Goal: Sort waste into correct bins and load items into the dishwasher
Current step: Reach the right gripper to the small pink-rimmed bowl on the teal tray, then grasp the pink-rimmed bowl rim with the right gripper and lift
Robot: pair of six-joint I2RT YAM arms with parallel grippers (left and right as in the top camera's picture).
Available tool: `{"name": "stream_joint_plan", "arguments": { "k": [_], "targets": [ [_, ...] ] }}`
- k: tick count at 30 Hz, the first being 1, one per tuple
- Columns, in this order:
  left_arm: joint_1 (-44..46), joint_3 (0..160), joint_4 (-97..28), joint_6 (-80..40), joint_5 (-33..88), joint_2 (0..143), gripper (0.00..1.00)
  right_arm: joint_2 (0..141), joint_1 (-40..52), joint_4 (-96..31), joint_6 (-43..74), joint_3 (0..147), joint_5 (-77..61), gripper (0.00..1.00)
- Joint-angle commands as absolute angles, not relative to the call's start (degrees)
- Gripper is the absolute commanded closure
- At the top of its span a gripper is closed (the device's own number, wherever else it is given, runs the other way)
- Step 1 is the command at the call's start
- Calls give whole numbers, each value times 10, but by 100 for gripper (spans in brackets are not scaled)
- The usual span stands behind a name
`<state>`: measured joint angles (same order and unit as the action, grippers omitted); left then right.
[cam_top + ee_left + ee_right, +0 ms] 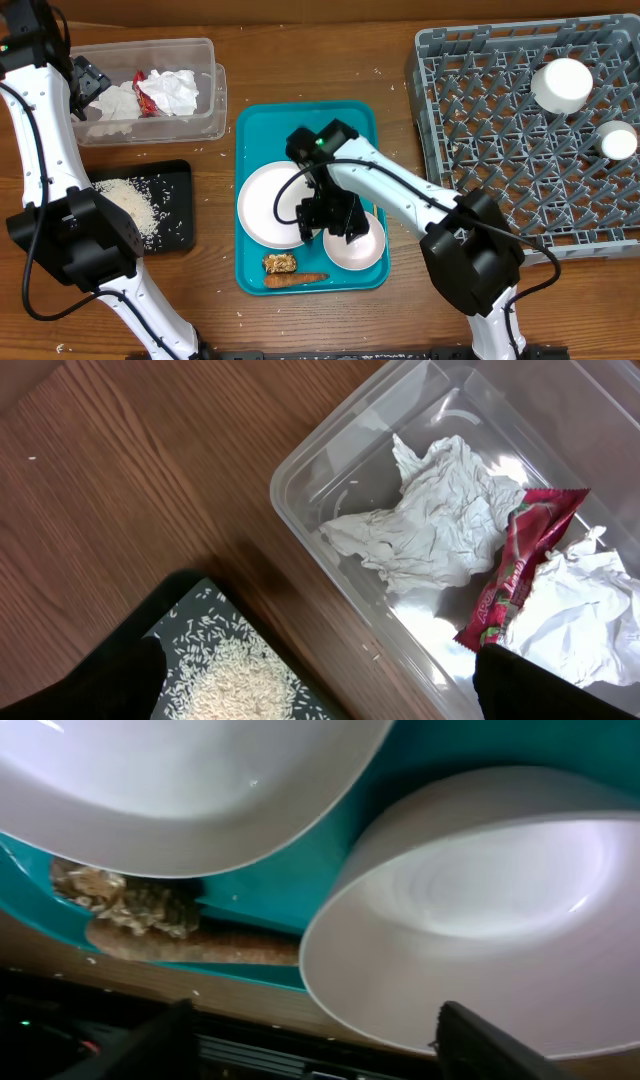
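Observation:
My right gripper [335, 215] hangs open over the teal tray [255, 130], its fingers either side of the near rim of a white bowl [358, 248]. In the right wrist view one finger [490, 1045] is over the bowl [480, 900] and the other outside it. A large plate [272, 205] lies beside the bowl. A brown food lump [279, 262] and a carrot-like stick [295, 279] lie at the tray's front. My left gripper [88, 88] is open above the clear tub [215, 100], which holds napkins [430, 520] and a red wrapper [515, 565]. Rice [240, 685] lies in the black tray [180, 180].
The grey dish rack [480, 110] fills the right side. It holds an upturned white bowl [562, 85] and a small cup [617, 140]. A few stray rice grains dot the wooden table. The black tray sits just in front of the clear tub.

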<state>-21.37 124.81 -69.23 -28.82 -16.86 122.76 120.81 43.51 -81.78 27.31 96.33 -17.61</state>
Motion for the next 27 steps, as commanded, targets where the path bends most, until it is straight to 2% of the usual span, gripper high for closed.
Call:
{"name": "stream_joint_plan", "arguments": {
  "k": [1, 12, 17, 21, 27],
  "targets": [
    [-209, 1250, -692, -298, -169, 1206, 0, 1204, 434, -798, 307, 941, -176, 36],
    [-209, 1250, -692, -298, -169, 1206, 0, 1204, 436, -724, 322, 887, -176, 51],
    [-209, 1250, -692, -298, -169, 1206, 0, 1204, 439, -711, 322, 887, -174, 64],
    [-209, 1250, -692, -298, -169, 1206, 0, 1204, 439, -708, 322, 887, -174, 80],
    [-209, 1250, -692, -298, -169, 1206, 0, 1204, 437, -713, 322, 889, -175, 96]
  ]
}}
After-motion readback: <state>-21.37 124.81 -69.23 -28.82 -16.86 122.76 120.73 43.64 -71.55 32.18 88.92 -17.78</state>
